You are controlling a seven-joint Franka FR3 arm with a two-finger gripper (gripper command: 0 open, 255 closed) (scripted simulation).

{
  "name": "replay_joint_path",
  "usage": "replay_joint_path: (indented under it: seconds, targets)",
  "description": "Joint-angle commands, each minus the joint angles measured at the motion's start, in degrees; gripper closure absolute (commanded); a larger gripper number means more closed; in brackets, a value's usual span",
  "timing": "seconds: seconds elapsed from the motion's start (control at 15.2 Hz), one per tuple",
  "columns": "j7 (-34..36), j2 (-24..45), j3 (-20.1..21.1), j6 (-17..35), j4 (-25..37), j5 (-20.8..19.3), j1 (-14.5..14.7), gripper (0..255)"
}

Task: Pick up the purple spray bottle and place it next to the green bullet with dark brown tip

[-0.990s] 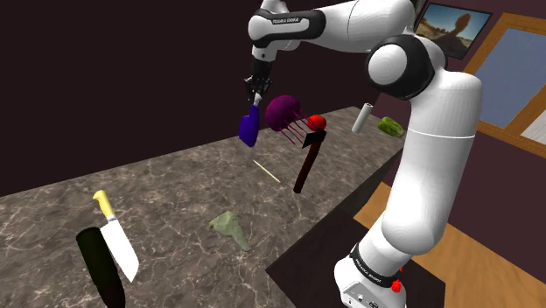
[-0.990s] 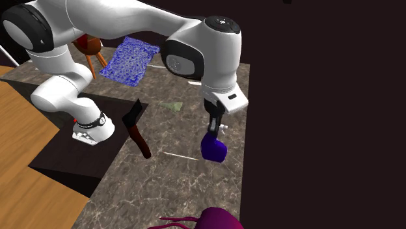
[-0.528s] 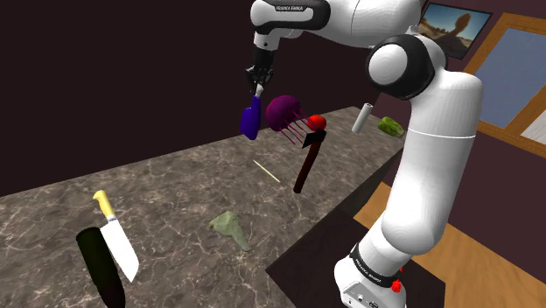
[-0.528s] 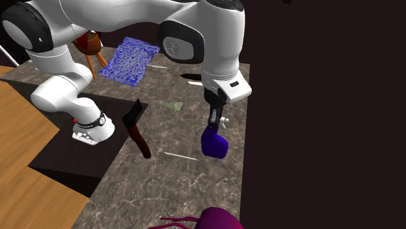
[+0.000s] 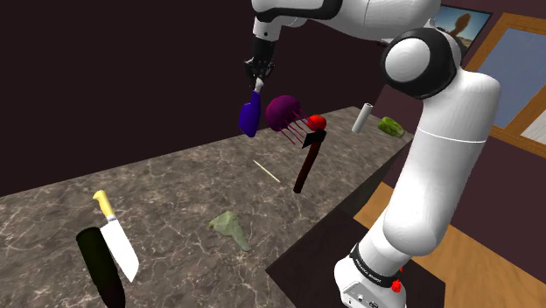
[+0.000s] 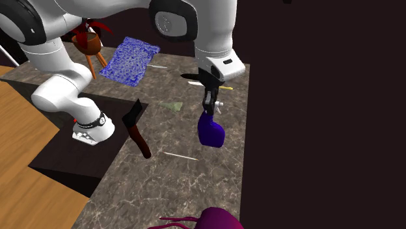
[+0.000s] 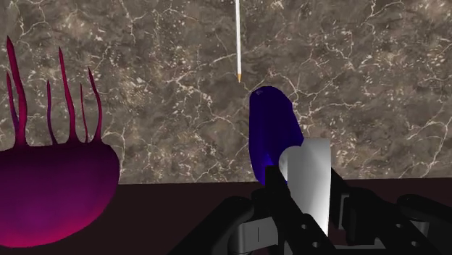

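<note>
The purple spray bottle (image 5: 249, 118) hangs in the air above the far edge of the marble counter (image 5: 175, 192), its white head clasped from above by my black gripper (image 5: 257, 84). In the second exterior view the bottle (image 6: 211, 132) dangles under the gripper (image 6: 209, 107), well clear of the counter. In the wrist view the fingers are shut on the white head (image 7: 308, 177), and the purple body (image 7: 274, 134) points away from the gripper (image 7: 308, 214). A dark green object, likely the bullet, lies at the counter's near left end.
A magenta tentacled object (image 5: 284, 112), a red piece (image 5: 316, 122), a dark-handled hatchet (image 5: 304, 166) and a white cylinder (image 5: 362, 118) stand right of the bottle. A thin white stick (image 5: 267, 171), a pale green lump (image 5: 229, 229), a yellow-handled knife (image 5: 114, 236) and the dark green bullet lie nearer.
The gripper has risen with the spray bottle held in it, lifting it higher above the counter. Nothing else has moved.
</note>
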Motion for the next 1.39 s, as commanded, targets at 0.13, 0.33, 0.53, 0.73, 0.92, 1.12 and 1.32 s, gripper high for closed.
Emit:
replay_joint_path:
  seconds: [0.13, 0.33, 0.53, 0.73, 0.92, 1.12, 1.32]
  targets:
    - [4.1, -5.95, 1.46, 0.08, -5.97, -0.87, 2.65, 255]
    - [7.4, -9.91, 2.85, -0.37, -9.52, -1.31, 4.52, 255]
    - [10.78, -13.4, 4.42, -1.14, -12.28, -1.56, 6.33, 255]
    - [14.25, -16.42, 6.2, -2.17, -14.33, -1.6, 8.03, 255]
    - [17.79, -18.98, 8.08, -3.4, -15.71, -1.47, 9.73, 255]
    - [21.41, -21.05, 10.07, -4.8, -16.43, -1.2, 11.41, 255]
    - [25.11, -22.63, 12.18, -6.32, -16.52, -0.82, 13.07, 255]
